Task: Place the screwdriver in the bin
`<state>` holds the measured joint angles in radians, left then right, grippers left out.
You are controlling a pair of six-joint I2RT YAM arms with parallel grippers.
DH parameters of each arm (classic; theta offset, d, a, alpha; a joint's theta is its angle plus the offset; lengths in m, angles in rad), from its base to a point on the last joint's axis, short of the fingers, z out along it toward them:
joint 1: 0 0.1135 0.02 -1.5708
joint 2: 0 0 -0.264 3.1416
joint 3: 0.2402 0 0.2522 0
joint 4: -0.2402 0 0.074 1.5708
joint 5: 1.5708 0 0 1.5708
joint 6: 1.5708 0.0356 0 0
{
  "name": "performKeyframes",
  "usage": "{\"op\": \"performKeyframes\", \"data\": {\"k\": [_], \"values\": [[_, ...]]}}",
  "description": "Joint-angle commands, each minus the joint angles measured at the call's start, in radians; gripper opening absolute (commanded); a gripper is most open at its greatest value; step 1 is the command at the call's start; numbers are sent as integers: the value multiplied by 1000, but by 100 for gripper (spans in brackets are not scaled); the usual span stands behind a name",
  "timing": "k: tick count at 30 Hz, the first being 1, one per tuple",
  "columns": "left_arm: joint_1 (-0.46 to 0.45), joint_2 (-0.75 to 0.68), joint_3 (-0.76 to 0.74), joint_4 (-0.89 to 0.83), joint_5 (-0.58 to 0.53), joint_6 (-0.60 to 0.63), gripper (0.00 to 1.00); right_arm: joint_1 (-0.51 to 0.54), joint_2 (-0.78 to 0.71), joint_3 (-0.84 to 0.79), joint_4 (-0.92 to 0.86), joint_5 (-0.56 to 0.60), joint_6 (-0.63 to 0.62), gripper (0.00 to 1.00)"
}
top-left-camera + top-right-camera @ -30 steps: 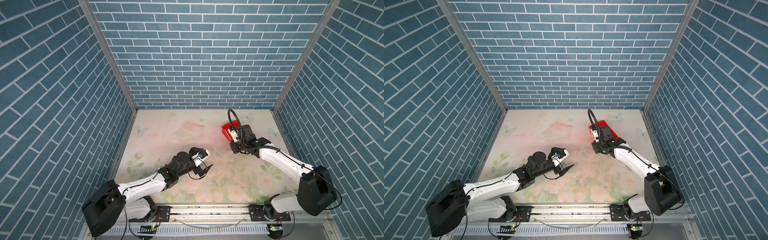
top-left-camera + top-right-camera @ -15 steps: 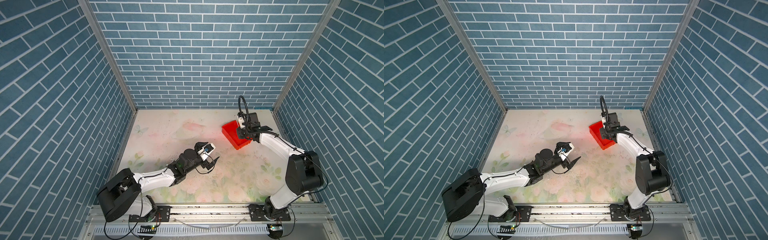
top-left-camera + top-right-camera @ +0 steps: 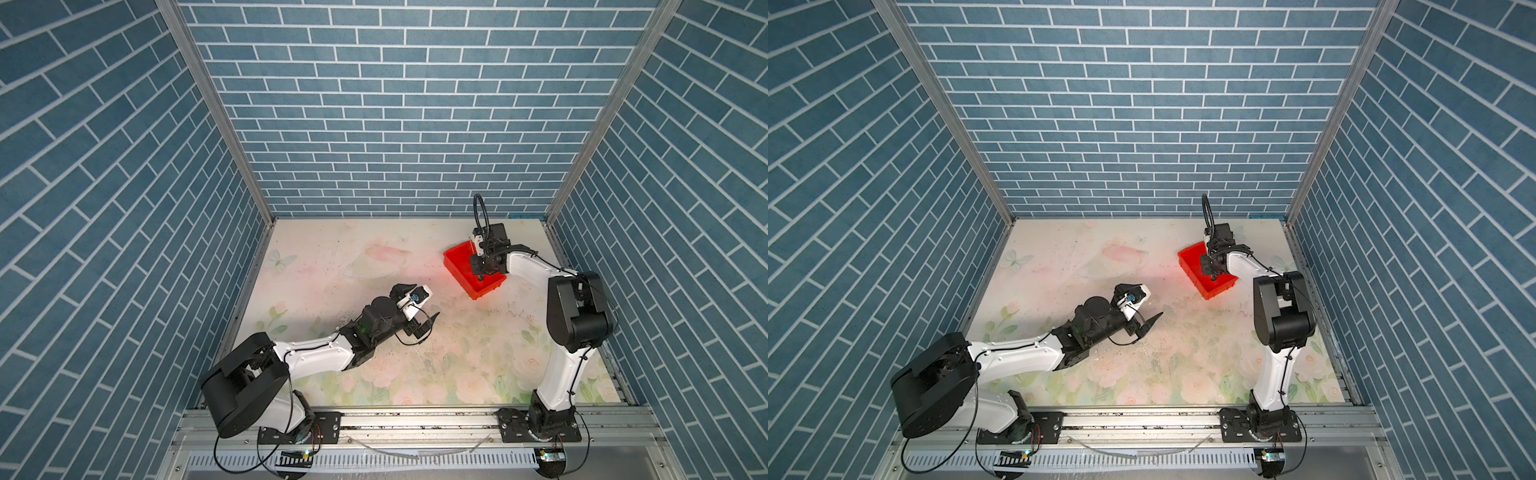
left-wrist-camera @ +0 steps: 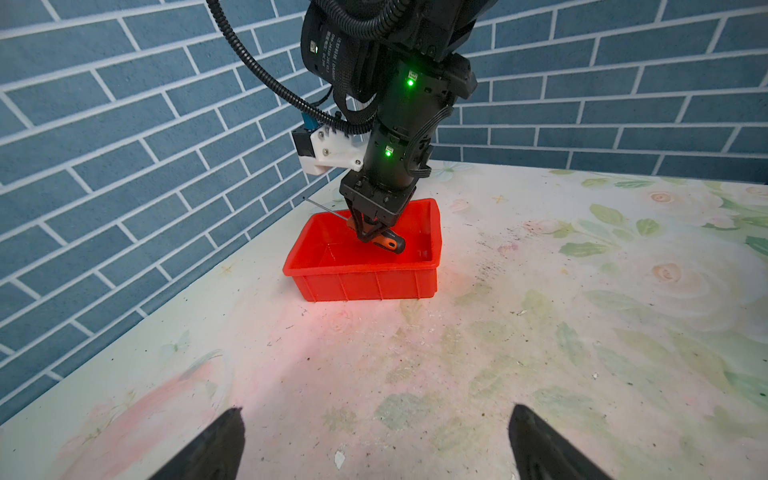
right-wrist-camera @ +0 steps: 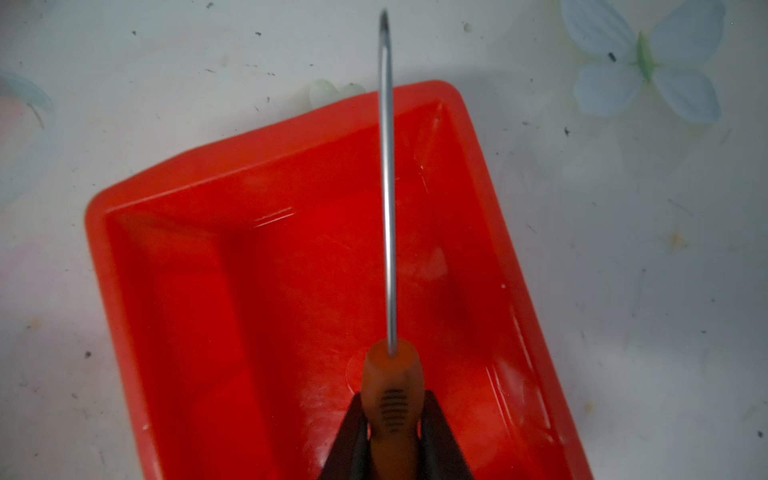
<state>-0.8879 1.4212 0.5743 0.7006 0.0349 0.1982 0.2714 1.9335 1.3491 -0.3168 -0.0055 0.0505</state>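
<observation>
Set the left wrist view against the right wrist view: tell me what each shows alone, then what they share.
Only the left wrist view: the left claw spread open and empty, the right arm with its green lights, the brick wall, and the black end of the screwdriver.

Only the right wrist view: the thin shaft seen from above, its tip showing past the rim of the bin, and a butterfly print on the table.

Both: the right claw shut on the orange handle, held low over the red bin.
</observation>
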Motion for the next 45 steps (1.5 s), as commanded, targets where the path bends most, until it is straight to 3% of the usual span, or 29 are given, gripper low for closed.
{"op": "performKeyframes", "data": {"k": [1,11,18,23,26,31,36,42,45], "values": [[-5,-19,-2,-9,-19,9,100,-3,30,44,-14,-14,59,0],[-3,-33,-6,-24,-42,35,100,-4,84,61,-40,-14,86,3],[2,-61,-15,-16,-23,-5,100,-4,17,50,-50,-44,77,47],[41,-97,-31,-39,-9,-33,100,-3,-103,-26,-7,-39,66,64],[113,-131,-49,-30,73,-82,100,-4,-191,-91,35,-17,66,70],[219,-210,-77,-84,80,-65,100,-6,-348,-219,128,26,61,86],[421,-304,-137,-77,121,-107,100,-36,-506,-412,307,69,22,99],[544,-372,-114,-301,-51,14,100,-116,-668,-650,513,161,-17,99],[583,-372,-134,-332,-158,47,100,-149,-704,-734,594,209,-35,99]]}}
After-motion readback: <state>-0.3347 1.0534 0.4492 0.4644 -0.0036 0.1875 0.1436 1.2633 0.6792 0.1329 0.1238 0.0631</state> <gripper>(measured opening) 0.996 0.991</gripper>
